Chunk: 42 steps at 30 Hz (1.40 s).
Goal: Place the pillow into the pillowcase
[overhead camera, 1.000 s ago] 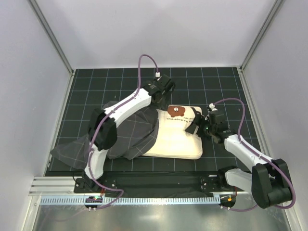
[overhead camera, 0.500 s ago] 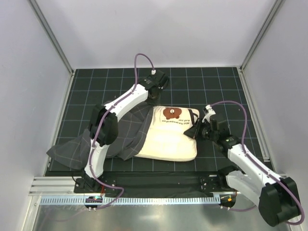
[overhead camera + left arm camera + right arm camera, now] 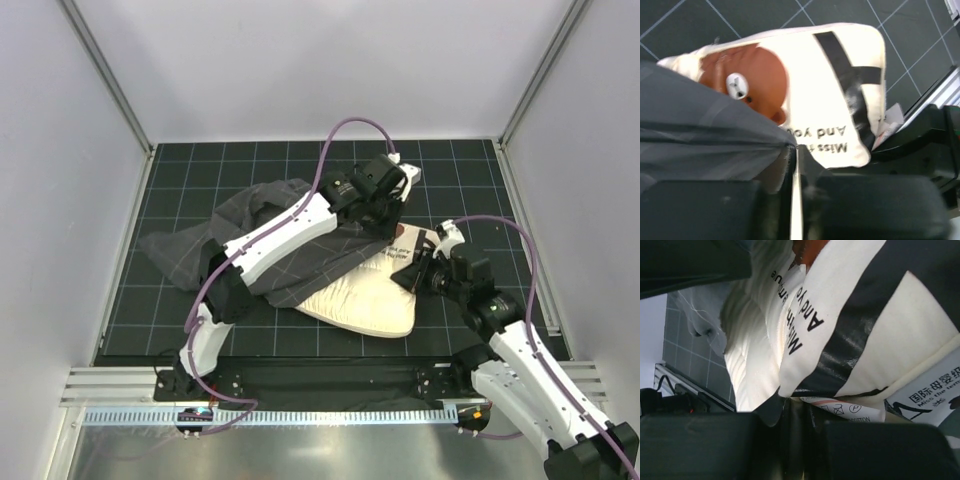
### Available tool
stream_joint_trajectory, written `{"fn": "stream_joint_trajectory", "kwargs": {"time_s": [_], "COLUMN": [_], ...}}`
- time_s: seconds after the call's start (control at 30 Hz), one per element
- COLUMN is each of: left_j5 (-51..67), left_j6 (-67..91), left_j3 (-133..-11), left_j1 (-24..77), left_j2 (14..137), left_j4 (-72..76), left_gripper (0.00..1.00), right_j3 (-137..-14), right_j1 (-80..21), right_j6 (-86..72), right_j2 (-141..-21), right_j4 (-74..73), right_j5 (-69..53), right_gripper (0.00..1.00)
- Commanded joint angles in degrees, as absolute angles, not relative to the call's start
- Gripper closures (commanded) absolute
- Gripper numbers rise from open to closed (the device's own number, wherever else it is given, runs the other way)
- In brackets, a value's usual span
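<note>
One pillow (image 3: 365,305), one pillowcase (image 3: 290,245), two hands. The left hand (image 3: 794,157) is clenched on the pillowcase's hem, just above the pillow's printed end. The right hand (image 3: 797,412) grasps the pillow's corner beside its paper tags (image 3: 850,412). Behind the left hand the pillowcase lies draped over the pillow, hiding much of it and part of the bear print (image 3: 747,82).

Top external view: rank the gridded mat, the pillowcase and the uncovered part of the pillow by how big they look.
1. gridded mat, by far the largest.
2. pillowcase, spread and bunched over the left of the mat.
3. uncovered part of the pillow, clearly smaller than the pillowcase.
</note>
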State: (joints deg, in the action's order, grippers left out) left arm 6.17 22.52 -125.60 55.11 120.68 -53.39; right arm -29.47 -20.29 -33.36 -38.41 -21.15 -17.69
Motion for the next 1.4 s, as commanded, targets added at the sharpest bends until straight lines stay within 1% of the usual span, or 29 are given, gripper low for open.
{"fn": "stream_joint_trajectory", "kwargs": {"time_s": [0.0,0.03,0.07,0.1,0.13,0.17,0.2,0.23,0.27,0.3,0.33,0.37,0.4,0.43,0.47,0.5,0.53,0.57,0.6,0.67,0.73,0.83,0.87,0.9,1.0,1.03,1.13,1.23,1.37], "left_j5": [11.9,6.3,3.6,0.8,-5.6,-7.8,-9.7,-11.4,-14.7,-16.0,-16.7,-17.0,-17.2,-17.5,-17.8,-17.7,-17.6,-17.2,-17.1,-17.1,-17.4,-17.7,-17.1,-14.4,-11.4,-10.9,-11.0,-10.3,-10.1], "left_j6": [23.6,23.2,22.6,21.7,21.2,20.7,20.0,20.1,20.4,21.4,22.1,22.7,23.4,25.0,26.0,27.0,29.2,30.1,32.4,34.6,38.0,40.7,41.9,42.3,43.5,43.9,44.1,44.6,45.6], "left_j3": [-128.1,-127.7,-127.3,-125.9,-125.0,-123.5,-119.9,-117.1,-114.6,-109.0,-106.5,-104.1,-100.9,-95.5,-92.3,-89.7,-83.9,-81.2,-75.3,-70.1,-62.2,-54.7,-50.2,-48.5,-44.2,-44.0,-43.8,-43.1,-41.0], "left_j1": [54.7,54.2,53.7,53.1,52.8,52.8,52.8,52.8,52.8,52.9,52.7,52.7,52.6,52.3,51.9,51.7,51.1,50.8,50.5,50.2,49.7,48.5,46.7,45.4,41.7,41.2,40.3,39.1,37.8], "left_j2": [116.6,116.5,115.8,115.4,114.9,113.1,111.6,110.1,106.0,103.8,101.7,98.9,94.0,91.0,88.5,83.5,81.1,79.2,75.2,71.8,67.2,60.8,59.3,57.8,53.1,51.6,50.1,49.4,46.3], "left_j4": [-50.0,-52.4,-53.3,-54.7,-55.5,-56.5,-56.4,-56.1,-54.6,-53.8,-52.8,-52.1,-50.5,-49.7,-49.0,-47.8,-47.4,-46.4,-46.1,-45.5,-43.6,-39.3,-37.9,-36.7,-34.2,-34.3,-35.1,-35.0,-34.0], "left_gripper": [0.89,0.79,0.54,0.46,0.41,0.33,0.3,0.28,0.23,0.21,0.17,0.15,0.13,0.11,0.07,0.06,0.05,0.04,0.04,0.04,0.04,0.02,0.02,0.02,0.02,0.02,0.02,0.02,0.02], "right_j3": [-33.6,-34.3,-34.7,-35.2,-36.1,-36.3,-36.3,-35.8,-35.6,-35.3,-35.0,-34.8,-34.9,-35.2,-35.9,-36.6,-38.3,-38.8,-38.8,-38.4,-38.3,-39.0,-40.0,-40.6,-44.4,-45.5,-49.0,-51.8,-53.9], "right_j1": [-21.3,-21.4,-21.4,-21.4,-21.4,-21.3,-21.4,-21.4,-21.4,-21.4,-21.4,-21.4,-21.4,-21.4,-21.3,-21.4,-21.5,-21.5,-21.8,-22.9,-26.5,-33.0,-34.9,-39.1,-45.9,-49.8,-56.1,-59.8,-60.8], "right_j6": [-35.4,-35.7,-36.0,-37.0,-37.4,-38.1,-37.9,-37.4,-36.5,-35.3,-32.5,-31.6,-30.4,-28.8,-27.6,-26.6,-25.7,-24.4,-23.9,-24.1,-22.6,-20.5,-19.7,-19.3,-15.4,-13.9,-8.3,-4.0,-2.3], "right_j2": [-34.6,-33.5,-32.9,-32.0,-31.8,-31.6,-31.7,-32.0,-32.4,-32.7,-33.2,-33.2,-33.2,-33.1,-33.3,-33.6,-33.8,-34.4,-34.4,-34.7,-35.6,-40.0,-43.4,-45.2,-52.3,-54.4,-61.9,-70.4,-79.8], "right_j4": [-18.5,-20.9,-22.4,-24.1,-27.1,-28.3,-28.7,-28.4,-28.2,-27.8,-26.6,-26.1,-26.0,-26.5,-27.3,-28.6,-31.0,-31.7,-30.7,-29.3,-27.9,-25.5,-24.4,-23.9,-24.0,-24.5,-26.0,-27.8,-29.4], "right_j5": [-15.7,-11.3,-8.8,-6.3,-1.5,-0.3,1.7,0.7,-1.6,-3.6,-7.0,-7.9,-8.3,-8.2,-7.2,-6.4,-6.0,-7.3,-9.4,-12.0,-12.6,-15.2,-15.3,-14.5,-9.5,-5.3,2.2,10.3,18.5], "right_gripper": [0.96,0.96,0.96,0.96,0.96,0.96,0.96,0.96,0.91,0.74,0.58,0.42,0.16,0.11,0.09,0.07,0.04,0.04,0.01,0.0,0.0,0.0,0.0,0.0,0.0,0.0,0.0,0.0,0.0]}}
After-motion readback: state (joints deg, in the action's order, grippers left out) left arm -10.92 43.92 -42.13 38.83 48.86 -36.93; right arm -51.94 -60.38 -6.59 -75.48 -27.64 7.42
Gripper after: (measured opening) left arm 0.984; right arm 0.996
